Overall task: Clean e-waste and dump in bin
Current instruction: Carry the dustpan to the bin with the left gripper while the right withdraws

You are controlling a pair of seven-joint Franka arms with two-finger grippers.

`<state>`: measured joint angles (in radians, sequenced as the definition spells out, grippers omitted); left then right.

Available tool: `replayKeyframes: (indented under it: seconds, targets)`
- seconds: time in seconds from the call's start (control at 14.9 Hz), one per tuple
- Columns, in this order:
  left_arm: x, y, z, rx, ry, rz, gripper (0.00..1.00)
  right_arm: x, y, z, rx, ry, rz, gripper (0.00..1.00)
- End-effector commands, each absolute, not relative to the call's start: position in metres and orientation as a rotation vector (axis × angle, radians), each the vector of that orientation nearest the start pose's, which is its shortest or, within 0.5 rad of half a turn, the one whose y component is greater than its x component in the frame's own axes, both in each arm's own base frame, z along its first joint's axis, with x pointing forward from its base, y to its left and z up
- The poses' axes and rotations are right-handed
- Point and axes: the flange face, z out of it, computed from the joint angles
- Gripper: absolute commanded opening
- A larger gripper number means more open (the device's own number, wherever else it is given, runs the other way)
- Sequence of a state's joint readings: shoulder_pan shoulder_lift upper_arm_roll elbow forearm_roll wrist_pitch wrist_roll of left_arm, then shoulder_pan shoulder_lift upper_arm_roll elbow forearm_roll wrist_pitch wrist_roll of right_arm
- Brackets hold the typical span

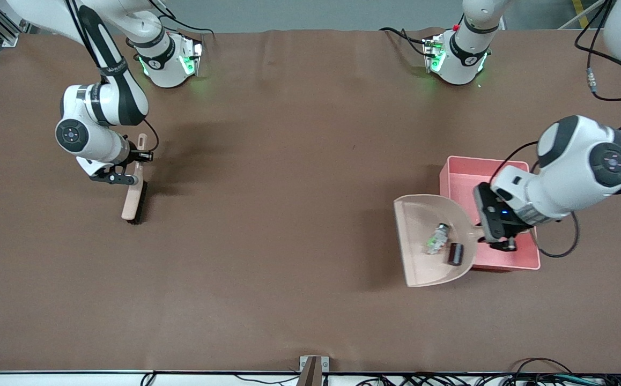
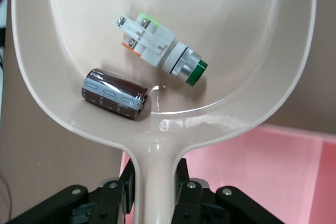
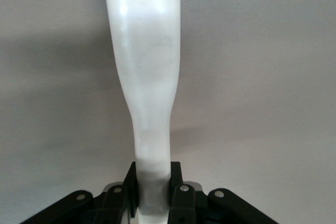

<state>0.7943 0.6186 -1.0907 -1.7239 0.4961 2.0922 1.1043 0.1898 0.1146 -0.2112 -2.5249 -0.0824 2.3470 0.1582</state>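
Observation:
My left gripper [image 1: 495,238] is shut on the handle of the beige dustpan [image 1: 418,257] and holds it beside the pink bin [image 1: 468,169], with the handle end over the bin's edge. The e-waste lies in the pan: a white-grey component [image 1: 438,237] and a dark maroon block [image 1: 455,253]. The left wrist view shows the pan [image 2: 252,40], the component with its orange patch and green cap [image 2: 157,48], the maroon block [image 2: 115,94], my left gripper [image 2: 155,179] and the bin [image 2: 252,177] below. My right gripper [image 1: 133,161] is shut on a brush [image 1: 132,201].
The brush has a pale handle [image 3: 147,77] gripped by my right gripper [image 3: 152,184], and dark bristles low over the brown table toward the right arm's end. Cables run along the table's near edge [image 1: 530,378]. A small bracket [image 1: 313,367] sits at that edge.

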Motion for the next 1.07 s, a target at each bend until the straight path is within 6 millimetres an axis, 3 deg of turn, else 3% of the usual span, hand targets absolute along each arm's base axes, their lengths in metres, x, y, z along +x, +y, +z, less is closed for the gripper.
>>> replayKeyframes:
  seconds: [0.0,0.13,0.27,0.47,0.6,0.67,0.87,1.0]
  targets:
    - [0.643,-0.037,0.406,-2.258,2.204,-0.153,0.00,0.417,-0.018,0.217,-3.203,0.170,0.404,0.14]
    - [0.641,-0.007,0.409,-2.210,2.239,-0.136,0.00,0.417,-0.023,0.216,-3.200,0.187,0.407,0.50]
    - [0.639,0.012,0.416,-2.181,2.236,-0.117,0.00,0.416,-0.029,0.216,-3.197,0.207,0.413,0.53]
    - [0.638,0.027,0.421,-2.165,2.240,-0.092,0.00,0.419,-0.034,0.219,-3.195,0.225,0.401,0.73]
    - [0.637,0.039,0.419,-2.150,2.256,-0.089,0.00,0.424,-0.037,0.224,-3.196,0.241,0.396,0.95]
    - [0.636,0.043,0.419,-2.132,2.271,-0.086,0.00,0.431,-0.044,0.230,-3.193,0.274,0.387,1.00]
    - [0.635,0.063,0.416,-2.080,2.309,-0.058,0.00,0.452,-0.054,0.248,-3.196,0.304,0.307,1.00]
    - [0.633,0.094,0.403,-2.075,2.312,-0.008,0.00,0.473,-0.050,0.268,-3.204,0.288,0.250,1.00]
